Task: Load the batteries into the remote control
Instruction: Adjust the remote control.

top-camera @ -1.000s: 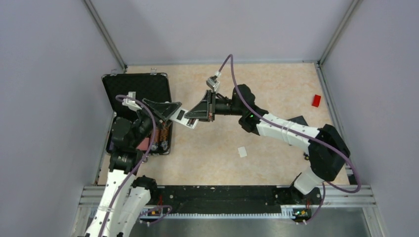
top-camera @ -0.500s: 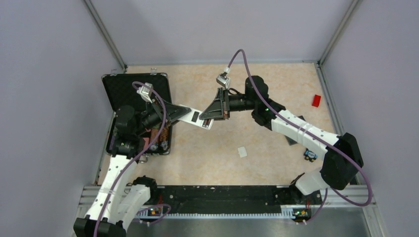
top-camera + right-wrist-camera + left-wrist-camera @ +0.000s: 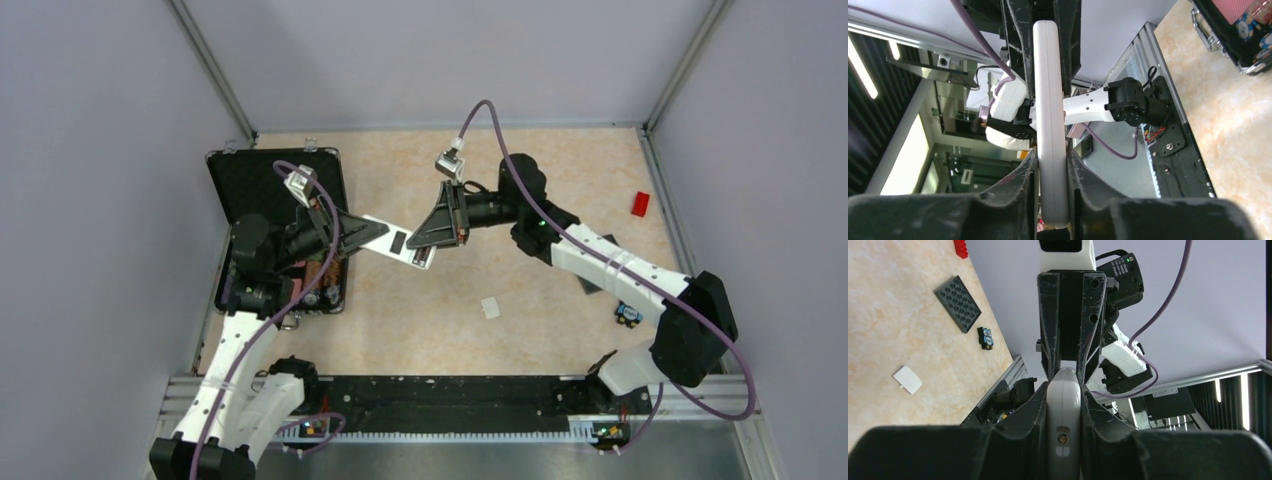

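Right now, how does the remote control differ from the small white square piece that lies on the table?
The remote control is long and narrow; the white piece is short, nearly square. The left gripper and the right gripper clamp the remote's ends; the piece lies loose on the table. The remote's face shows a dark rectangle; the piece looks plain. Both are white and flat.

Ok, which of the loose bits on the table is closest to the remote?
The small white square piece, just below the remote control in the top view. The red block and dark grid tray lie farther right.
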Controlling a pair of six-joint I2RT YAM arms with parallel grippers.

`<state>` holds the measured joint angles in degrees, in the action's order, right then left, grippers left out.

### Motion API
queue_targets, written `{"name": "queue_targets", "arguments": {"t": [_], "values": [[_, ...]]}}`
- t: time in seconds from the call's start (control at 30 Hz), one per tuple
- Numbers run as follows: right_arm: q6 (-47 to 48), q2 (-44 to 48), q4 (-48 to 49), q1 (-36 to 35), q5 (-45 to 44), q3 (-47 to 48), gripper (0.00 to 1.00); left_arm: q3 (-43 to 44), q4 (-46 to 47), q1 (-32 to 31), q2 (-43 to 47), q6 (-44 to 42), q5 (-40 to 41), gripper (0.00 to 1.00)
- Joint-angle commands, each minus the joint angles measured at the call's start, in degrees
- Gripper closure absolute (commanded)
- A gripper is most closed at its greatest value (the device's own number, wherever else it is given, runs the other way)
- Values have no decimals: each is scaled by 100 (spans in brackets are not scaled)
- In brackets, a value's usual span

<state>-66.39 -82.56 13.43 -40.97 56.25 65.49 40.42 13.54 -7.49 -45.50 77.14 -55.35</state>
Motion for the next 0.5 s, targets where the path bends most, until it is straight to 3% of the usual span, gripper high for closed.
{"name": "queue_targets", "arguments": {"t": [0.0, 0.07, 0.17, 0.37, 0.47], "values": [[-172, 161, -24, 14, -279, -114, 69, 39, 725, -25, 119, -50, -261, 100], [-149, 257, -25, 39, -435, -168, 47, 28, 721, -25, 120, -72, -168, 100], [4, 486, -50, 136, -678, -223, 28, 29, 525, -25, 142, -199, 69, 100], [723, 1248, -1165, 592, -1350, -264, 22, -5, -343, -16, 287, -825, 907, 100], [1497, 1641, -2580, 860, -2133, -313, 22, 19, -1010, -16, 476, -1362, 1630, 100]]}}
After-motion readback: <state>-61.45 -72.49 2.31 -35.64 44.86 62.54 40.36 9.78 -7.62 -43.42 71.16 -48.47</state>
